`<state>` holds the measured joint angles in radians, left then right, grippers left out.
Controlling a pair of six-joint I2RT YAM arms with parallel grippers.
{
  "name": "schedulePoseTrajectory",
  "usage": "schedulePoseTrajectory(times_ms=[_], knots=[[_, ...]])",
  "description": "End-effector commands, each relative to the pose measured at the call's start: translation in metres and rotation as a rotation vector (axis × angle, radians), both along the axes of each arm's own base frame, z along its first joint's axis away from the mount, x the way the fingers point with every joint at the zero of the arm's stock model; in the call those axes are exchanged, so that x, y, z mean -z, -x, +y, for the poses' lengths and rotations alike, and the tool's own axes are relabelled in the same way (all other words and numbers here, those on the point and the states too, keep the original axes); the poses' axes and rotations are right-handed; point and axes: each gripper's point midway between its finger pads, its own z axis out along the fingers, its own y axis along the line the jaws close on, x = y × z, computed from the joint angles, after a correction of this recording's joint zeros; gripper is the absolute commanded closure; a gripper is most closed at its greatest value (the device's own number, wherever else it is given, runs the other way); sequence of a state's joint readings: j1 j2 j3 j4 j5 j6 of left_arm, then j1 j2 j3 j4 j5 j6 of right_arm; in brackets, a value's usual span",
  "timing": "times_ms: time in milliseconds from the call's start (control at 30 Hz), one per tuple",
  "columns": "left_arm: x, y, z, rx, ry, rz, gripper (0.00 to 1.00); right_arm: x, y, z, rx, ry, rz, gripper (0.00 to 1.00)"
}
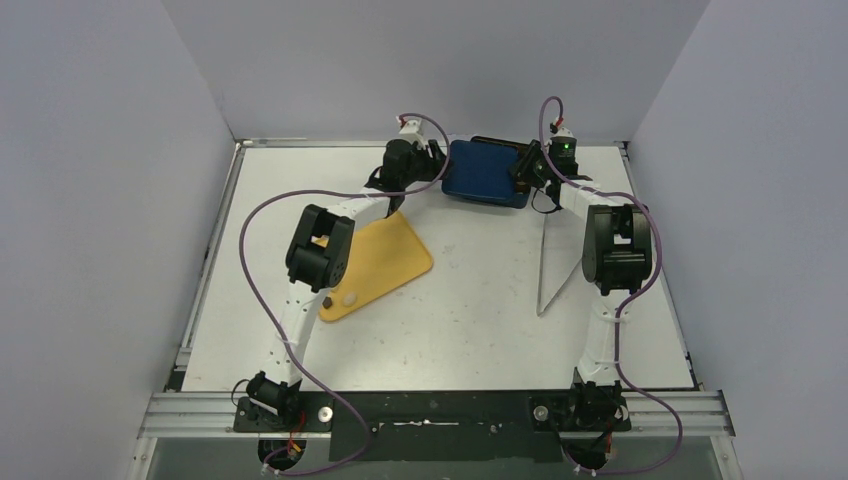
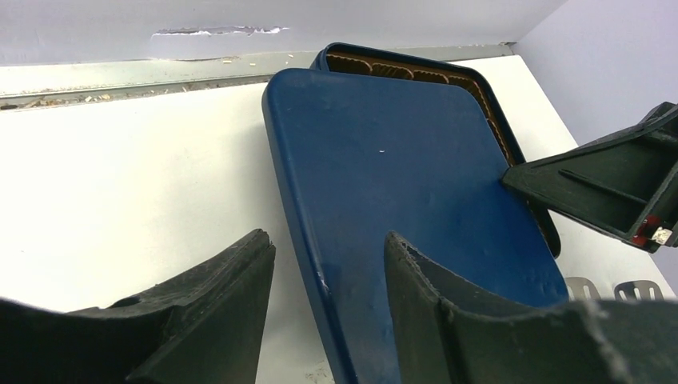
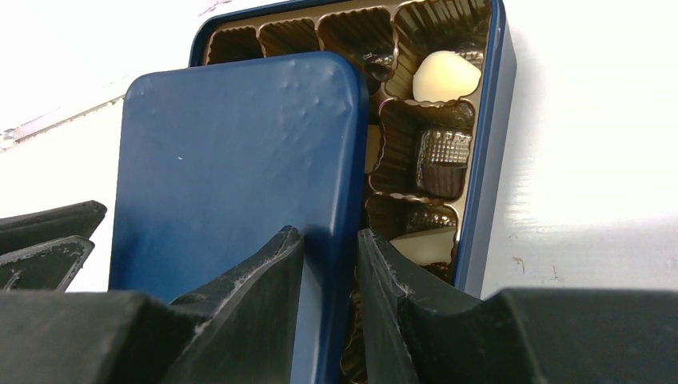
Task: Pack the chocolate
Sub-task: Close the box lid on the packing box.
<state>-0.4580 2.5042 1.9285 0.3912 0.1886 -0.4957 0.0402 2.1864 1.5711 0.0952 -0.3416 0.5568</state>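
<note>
The table [image 1: 480, 320] carries a yellow tray [image 1: 395, 255] well behind the left gripper [image 2: 326, 238], nearly bare (two small pieces [image 1: 338, 299], one dark and one white, seem to sit at its near end). The dark blue box [image 3: 488, 120] lies between the two grippers, its lid [image 3: 232, 160] skewed across it. The right gripper [image 3: 328, 234] looks clamped on the lid's edge. The left one's fingers stand apart, astride the opposite edge without pinching it. Chocolate [image 3: 444, 76] sits in the cups [image 3: 400, 120] just beyond the right fingertips. Packing seems nearly done; seating the lid remains.

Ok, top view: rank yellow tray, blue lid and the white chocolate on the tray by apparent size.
1. yellow tray, partly covered.
2. blue lid.
3. white chocolate, by far smallest.
</note>
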Motion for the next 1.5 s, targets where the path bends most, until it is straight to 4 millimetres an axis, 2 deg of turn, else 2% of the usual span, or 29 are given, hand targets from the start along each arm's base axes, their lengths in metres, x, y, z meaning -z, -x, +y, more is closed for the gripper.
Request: schedulePoseTrajectory(times_ms=[0,333,633,967,1467], knots=[[-0.001,-0.004,-0.005,0.017,0.035,-0.002,0.51,-0.007,-0.008,0.000,-0.006,0.024,-0.030,0.69],[0.002,-0.004,-0.013,0.039,0.086,0.028,0.62,-0.012,-0.008,0.002,-0.018,0.012,-0.051,0.69],[-0.022,0.002,-0.028,0.089,0.139,-0.033,0.71,-0.031,-0.008,0.003,-0.036,-0.043,-0.117,0.71],[-0.042,0.002,-0.045,0.129,0.182,-0.117,0.71,-0.047,-0.011,-0.010,-0.010,-0.052,-0.158,0.72],[-0.045,-0.009,-0.057,0.140,0.181,-0.186,0.71,-0.059,-0.014,-0.012,0.001,-0.059,-0.181,0.72]])
